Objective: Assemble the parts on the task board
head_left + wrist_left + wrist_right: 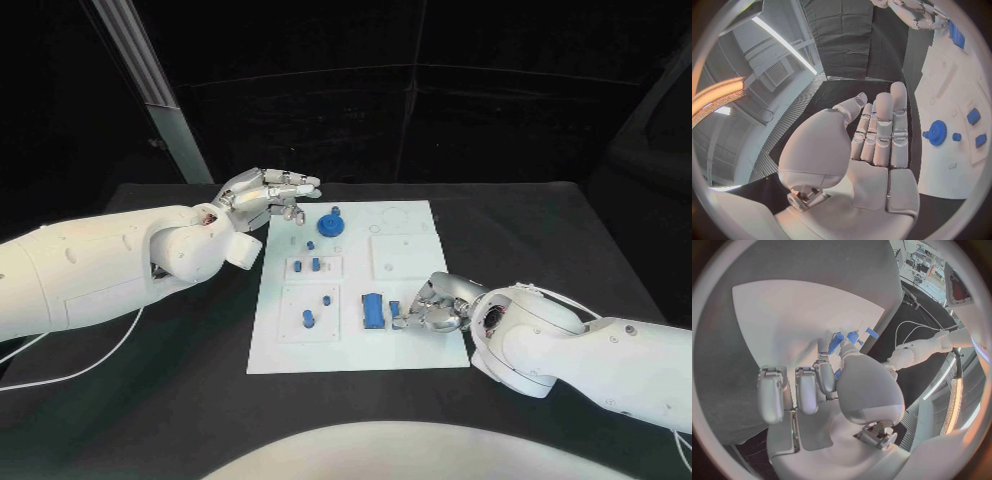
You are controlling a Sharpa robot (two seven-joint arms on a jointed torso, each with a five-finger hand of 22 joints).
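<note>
Task board (411,345): white plate, flat on the middle of the black table (577,230), long side running away from the robot. Shallow recesses across its face.

Left arm (101,270) comes in over the table's left side. Left hand (267,198) sits at the board's far left corner, just off the edge. Fingers straight and close together, nothing in them per the left wrist view (879,135); not touching any part.

Right arm (591,350) crosses the near right corner of the board. Right hand (433,302) is above the board's near right area, fingers curled toward the surface next to the blue block. Right wrist view (826,385) shows fingertips at a blue piece, thumb blocks the contact point, so I cannot tell whether it actually grips anything.

Parts, all blue:
- gear (330,225), far end of the board, near the left hand, standing apart from it. Also seen in the left wrist view (937,132).
- long block (374,310), near end, just beside the right hand's fingers.
- small oblong piece (307,317), near left recess.
- small pieces (300,265) in the middle left recess; too small to tell shape.
</note>
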